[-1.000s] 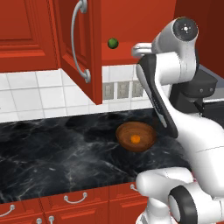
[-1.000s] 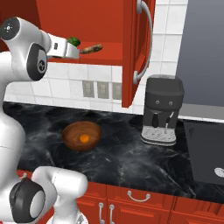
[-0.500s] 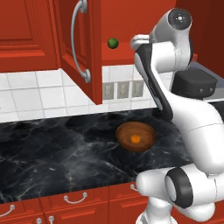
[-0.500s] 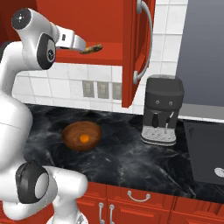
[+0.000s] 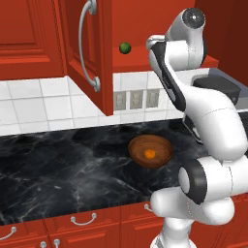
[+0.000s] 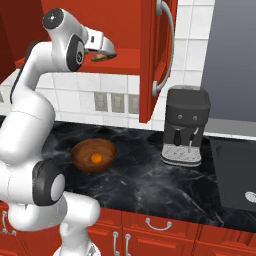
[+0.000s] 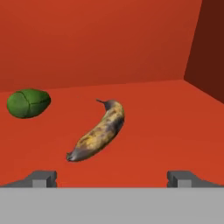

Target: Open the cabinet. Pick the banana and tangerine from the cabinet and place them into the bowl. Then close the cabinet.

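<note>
The cabinet (image 5: 72, 53) hangs open, both doors swung out. On its red shelf (image 7: 170, 118) lies the banana (image 7: 98, 131), brownish-yellow with dark spots, a short way ahead of my fingertips (image 7: 42, 178). My gripper (image 7: 111, 178) is open and empty, and the banana lies between the lines of its two tips. From the right base view the gripper (image 6: 109, 51) reaches into the cabinet just above the banana (image 6: 100, 58). The wooden bowl (image 5: 138, 145) sits on the black counter below, with the tangerine (image 5: 150, 153) inside it.
A dark green avocado-like fruit rests on the shelf left of the banana. The right door (image 6: 156, 60) juts out beside my arm. A black coffee machine (image 6: 186, 131) stands on the counter at the right.
My arm has swung up and reached further into the cabinet, bringing the gripper closer to the banana. The bowl and tangerine have stayed put.
</note>
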